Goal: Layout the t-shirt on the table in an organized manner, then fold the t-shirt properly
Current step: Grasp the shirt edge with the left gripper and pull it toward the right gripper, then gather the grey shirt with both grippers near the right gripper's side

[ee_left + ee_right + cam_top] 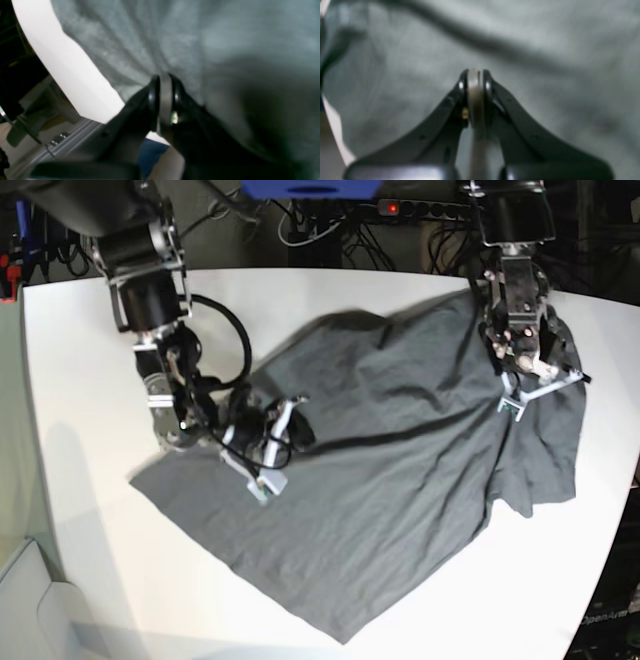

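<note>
right now your t-shirt [400,480] lies spread and rumpled across the table [90,340]. your left gripper [165,82] and right gripper [476,77] each pinch a fold of it, pressed together.

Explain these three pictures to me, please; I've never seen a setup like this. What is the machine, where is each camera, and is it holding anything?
This is a robot with two arms working over a large white table. The base view looks down from above and shows both arms at once. The other two pictures come from small cameras mounted at each wrist, looking along that arm's hand, so they are close and blurry.

A plain dark charcoal-grey cotton t-shirt lies spread but rumpled across the table. It is not yet flat or folded.

The left hand is the one on the right side of the base view. Its wrist view shows its fingers closed together against the cloth near the table's edge, with folds of cloth running toward the fingertips. The right hand, on the other side, also has its fingers closed, over the shirt. Whether either truly pinches cloth is unclear.
</note>
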Robot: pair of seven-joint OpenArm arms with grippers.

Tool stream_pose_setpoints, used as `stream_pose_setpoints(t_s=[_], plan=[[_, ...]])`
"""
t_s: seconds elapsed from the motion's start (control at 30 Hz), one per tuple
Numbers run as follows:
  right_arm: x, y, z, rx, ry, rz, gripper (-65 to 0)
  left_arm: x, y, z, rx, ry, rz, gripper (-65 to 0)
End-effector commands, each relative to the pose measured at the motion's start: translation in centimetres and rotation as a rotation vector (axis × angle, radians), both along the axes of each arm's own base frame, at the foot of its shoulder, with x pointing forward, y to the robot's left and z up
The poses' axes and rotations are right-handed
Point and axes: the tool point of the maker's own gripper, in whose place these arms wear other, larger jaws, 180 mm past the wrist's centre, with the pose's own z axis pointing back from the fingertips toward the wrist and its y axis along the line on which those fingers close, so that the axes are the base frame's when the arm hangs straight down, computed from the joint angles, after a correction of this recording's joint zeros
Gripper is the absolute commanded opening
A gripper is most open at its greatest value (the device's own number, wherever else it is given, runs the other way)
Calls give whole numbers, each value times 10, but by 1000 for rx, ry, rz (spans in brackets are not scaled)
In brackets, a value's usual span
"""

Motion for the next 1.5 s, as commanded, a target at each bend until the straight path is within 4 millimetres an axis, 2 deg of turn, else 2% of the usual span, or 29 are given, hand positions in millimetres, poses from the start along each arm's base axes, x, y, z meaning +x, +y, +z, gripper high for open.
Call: stream_pose_setpoints(t_s=[0.0, 0.17, 0.2, 0.27, 0.3, 0.37, 0.47, 0.53, 0.6, 0.73, 0.83, 0.97, 1.07, 1.1, 1.17, 1.33, 1.4, 1.47], plan=[[21, 4, 21, 46, -56, -9, -614, -23, -66, -29, -250, 74, -33, -610], [60, -5, 41, 77, -100, -59, -614, -22, -133, -35, -396, 76, -26, -610], [67, -14, 46, 64, -116, -67, -615, -21, -143, -35, -416, 75, -26, -610], [78, -31, 58, 42, -155, -82, -615, -9, -144, -30, -417, 54, -32, -611], [81, -39, 64, 29, -175, -87, -616, -4, -152, -29, -429, 55, -57, -611], [88, -64, 75, -11, -221, -101, -616, 2, -191, -29, -525, 69, -130, -611], [89, -100, 87, -74, -274, -122, -617, 12, -238, -24, -722, 58, -42, -611], [87, -123, 93, -83, -299, -163, -617, 20, -258, -21, -809, 57, 45, -611], [83, -145, 98, -76, -317, -221, -616, 28, -280, -15, -872, 66, 50, -611], [71, -180, 110, -45, -360, -337, -614, 47, -337, 6, -921, 55, -152, -611], [63, -206, 118, -31, -390, -423, -614, 56, -365, 15, -886, 63, -310, -611], [44, -243, 124, -45, -420, -519, -614, 56, -386, 20, -894, 76, -401, -611], [43, -257, 133, -36, -443, -563, -613, 77, -393, 35, -921, 13, -418, -611], [39, -259, 134, -50, -449, -562, -613, 77, -394, 35, -928, 14, -413, -611], [24, -279, 130, -83, -444, -596, -613, 78, -398, 38, -962, 10, -397, -611], [16, -275, 114, -78, -408, -597, -613, 82, -403, 46, -993, -16, -400, -611], [11, -273, 108, -82, -393, -593, -613, 84, -407, 55, -1014, -30, -410, -611], [9, -271, 103, -80, -381, -592, -613, 87, -415, 73, -1059, -66, -427, -611]])
